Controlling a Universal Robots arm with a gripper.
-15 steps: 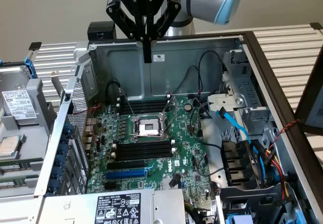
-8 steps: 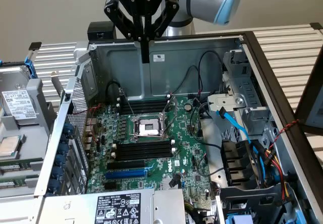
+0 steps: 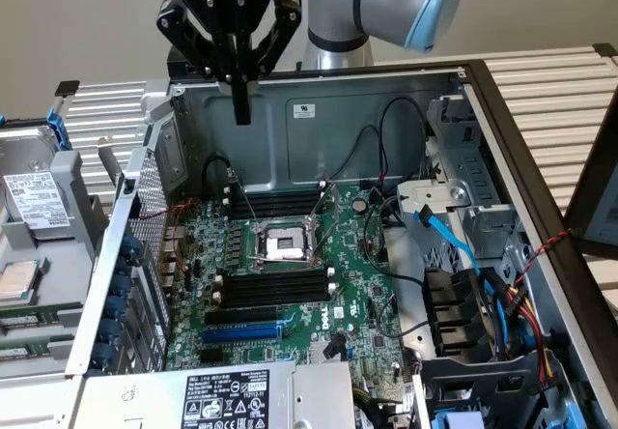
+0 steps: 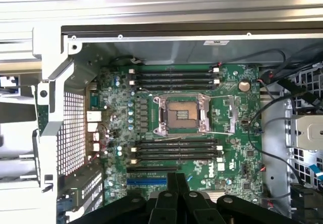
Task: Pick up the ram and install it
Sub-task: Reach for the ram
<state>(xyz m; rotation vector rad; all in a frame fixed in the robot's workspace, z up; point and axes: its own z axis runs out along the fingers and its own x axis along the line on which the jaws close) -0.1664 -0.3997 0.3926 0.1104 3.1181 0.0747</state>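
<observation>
- Exterior view: the black two-finger gripper [image 3: 241, 110], marked "ROBOTIQ", hangs over the motherboard in the open grey metal computer case [image 3: 386, 120]. Its fingers are pressed together and hold nothing.
- Exterior view: the green motherboard [image 3: 357, 284] carries one silver processor socket [image 3: 285, 245], two banks of black memory slots [image 3: 270, 289], one bank on each side of the socket, and one blue expansion slot [image 3: 241, 332].
- Exterior view: outside the case, at the exterior view's left, a grey tray [image 3: 72, 245] bears a labelled hard drive [image 3: 39, 202]. Below it lies a thin green strip that looks like the ram [image 3: 29, 328], well apart from the gripper; it is too small to be sure.
- Exterior view: the print on the white label [image 3: 232, 400] on the silver box at the front is too small to read.
- Wrist view: looking straight down, the closed fingertips of the gripper [image 4: 176, 179] hang over the blue slot [image 4: 146, 181]. White "DELL" lettering [image 4: 208, 169] shows on the board.
</observation>
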